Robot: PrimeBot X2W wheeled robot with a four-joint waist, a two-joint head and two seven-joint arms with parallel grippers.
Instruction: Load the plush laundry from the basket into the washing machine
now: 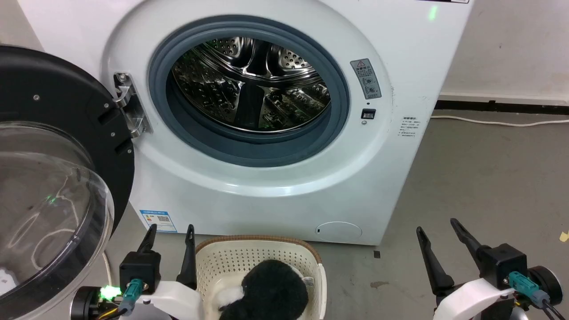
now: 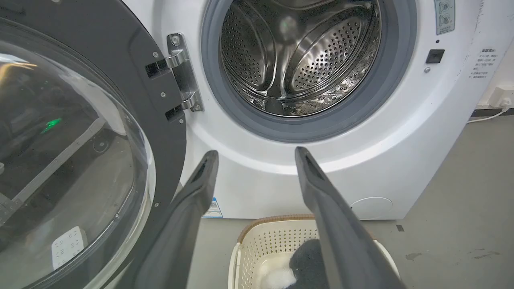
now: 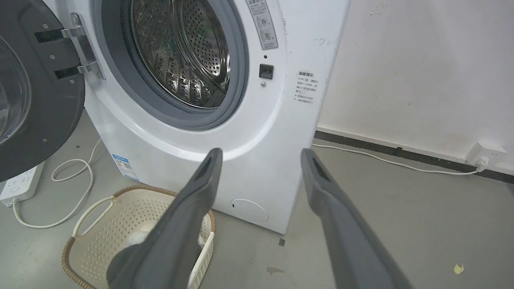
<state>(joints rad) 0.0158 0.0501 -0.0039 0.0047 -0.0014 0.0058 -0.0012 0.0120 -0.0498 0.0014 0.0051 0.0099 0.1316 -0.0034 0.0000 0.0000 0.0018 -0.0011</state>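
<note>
the plush laundry [image 1: 272, 291] lies in the basket [image 1: 222, 264] at six o'clock of the head view, on the floor just before the washing machine [image 1: 275, 191], whose drum [image 1: 251, 84] at twelve o'clock looks empty. the left gripper [image 1: 171, 230] and right gripper [image 1: 436, 226] both stand spread wide, holding nothing. the left looks nearer the basket, so it should dip in and pinch deep into the fluff. the open door [image 1: 49, 191] at nine o'clock crowds that arm, and a power strip [image 3: 20, 188] lies on the floor beneath the door.
</note>
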